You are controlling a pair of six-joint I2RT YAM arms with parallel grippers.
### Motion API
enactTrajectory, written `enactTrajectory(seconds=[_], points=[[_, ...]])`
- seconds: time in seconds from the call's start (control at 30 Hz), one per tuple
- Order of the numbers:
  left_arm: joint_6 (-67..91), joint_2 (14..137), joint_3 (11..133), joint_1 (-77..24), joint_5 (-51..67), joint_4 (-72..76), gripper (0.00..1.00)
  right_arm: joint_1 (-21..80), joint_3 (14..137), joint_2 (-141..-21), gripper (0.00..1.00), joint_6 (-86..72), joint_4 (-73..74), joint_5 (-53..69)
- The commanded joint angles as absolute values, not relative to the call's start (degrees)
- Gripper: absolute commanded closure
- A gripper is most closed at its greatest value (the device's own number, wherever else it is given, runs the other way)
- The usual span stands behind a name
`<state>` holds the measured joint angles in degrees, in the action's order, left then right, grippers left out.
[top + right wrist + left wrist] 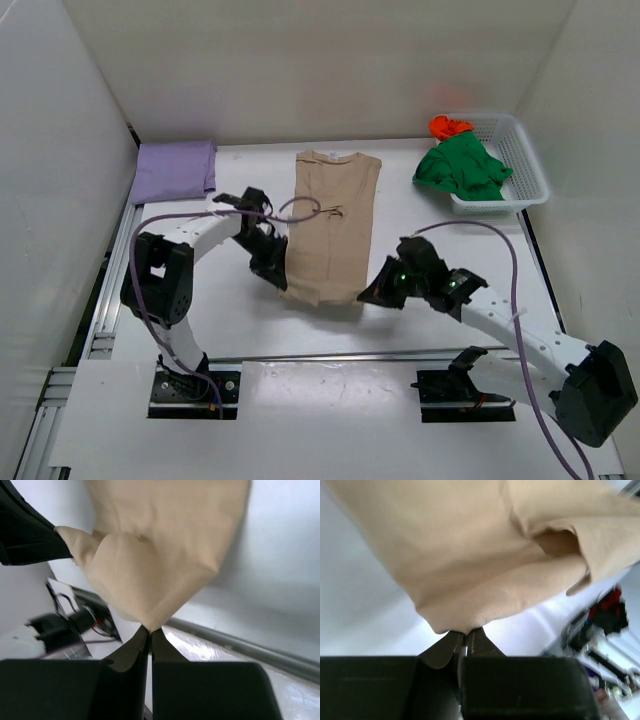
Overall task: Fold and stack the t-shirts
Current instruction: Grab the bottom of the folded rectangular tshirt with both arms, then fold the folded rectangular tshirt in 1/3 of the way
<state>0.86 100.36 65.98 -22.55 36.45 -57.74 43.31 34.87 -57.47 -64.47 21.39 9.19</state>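
The lilac t-shirt (175, 170) lies folded at the far left corner of the bench (232, 322), so one of the four looks done. The beige t-shirt (330, 220) is spread in the middle as a long narrow strip, collar at the far end, its sides apparently turned in; this is the one in hand.

The left claw (281, 283) is closed on the near left corner of its hem, and the left wrist view shows the tips (467, 633) pinched together on the cloth's edge. The right claw (368, 296) is likewise clamped on the near right corner, the fabric bunching up from its tips (150, 630).

I judge the next step to be carrying the hem toward the collar, then stacking the shirt with the lilac one.

The green t-shirt (462, 170) hangs crumpled over the left rim of the white basket (523, 150) at the far right, with the orange-red t-shirt (450, 126) just behind it; both are unfolded. Roughly a third of the job seems finished.
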Motion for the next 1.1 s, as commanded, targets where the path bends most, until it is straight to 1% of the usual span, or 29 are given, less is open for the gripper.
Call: enactTrajectory(seconds=[0.0,0.03,0.17,0.2,0.33,0.47,0.6,0.67,0.7,0.73,0.77,0.8,0.87,0.9,0.97,1.03,1.07], points=[[0.0,101.3,75.8,-19.4,38.8,-60.0,0.89,36.5,41.4,-62.1,1.00,-54.7,27.2,11.1],[0.0,102.4,80.1,-18.9,38.8,-60.0,0.89,35.3,43.0,-64.3,1.00,-50.9,27.2,12.4],[0.0,109.7,89.6,-17.8,40.2,-61.1,0.89,31.2,52.4,-79.1,1.00,-44.0,27.7,13.4],[0.0,112.6,91.0,-17.1,40.2,-61.1,0.89,30.2,56.5,-81.1,1.00,-43.2,28.4,13.4],[0.0,120.1,100.3,-16.0,40.9,-60.6,0.89,25.4,65.2,-88.7,1.00,-40.0,28.4,12.7],[0.0,125.4,105.8,-16.0,41.4,-60.6,0.89,21.7,70.5,-97.4,1.00,-38.2,28.4,17.5],[0.0,128.1,107.2,-14.1,41.4,-59.9,0.89,21.2,74.6,-104.8,1.00,-37.1,28.4,21.3],[0.0,130.0,108.2,-13.4,41.4,-59.9,0.82,20.7,75.8,-108.1,0.87,-37.1,28.4,21.3],[0.0,130.6,109.5,-12.7,41.9,-59.4,0.69,20.0,76.3,-109.0,0.81,-37.6,28.4,20.4],[0.0,131.8,110.3,-12.7,41.9,-59.4,0.65,19.0,77.2,-110.4,0.75,-38.4,27.9,19.8],[0.0,131.8,111.3,-12.0,41.9,-59.4,0.58,18.4,77.7,-111.0,0.59,-38.4,27.3,19.8],[0.0,132.5,113.1,-11.2,41.9,-59.4,0.53,17.8,78.2,-111.5,0.52,-38.9,26.5,19.8],[0.0,131.8,114.6,-9.9,37.9,-59.4,0.50,16.7,81.6,-112.6,0.39,-38.2,26.4,20.5],[0.0,130.8,114.6,-9.3,36.5,-59.4,0.50,15.8,83.4,-113.3,0.37,-36.7,27.6,20.5],[0.0,126.1,113.7,-7.7,31.3,-60.1,0.45,15.8,86.0,-112.2,0.35,-34.0,32.5,19.6],[0.0,121.0,105.5,-6.3,27.4,-57.5,0.42,16.7,83.8,-107.1,0.29,-32.2,35.3,14.9],[0.0,115.3,101.4,-6.3,25.3,-56.2,0.41,16.7,81.6,-105.0,0.29,-32.2,35.9,13.9]])
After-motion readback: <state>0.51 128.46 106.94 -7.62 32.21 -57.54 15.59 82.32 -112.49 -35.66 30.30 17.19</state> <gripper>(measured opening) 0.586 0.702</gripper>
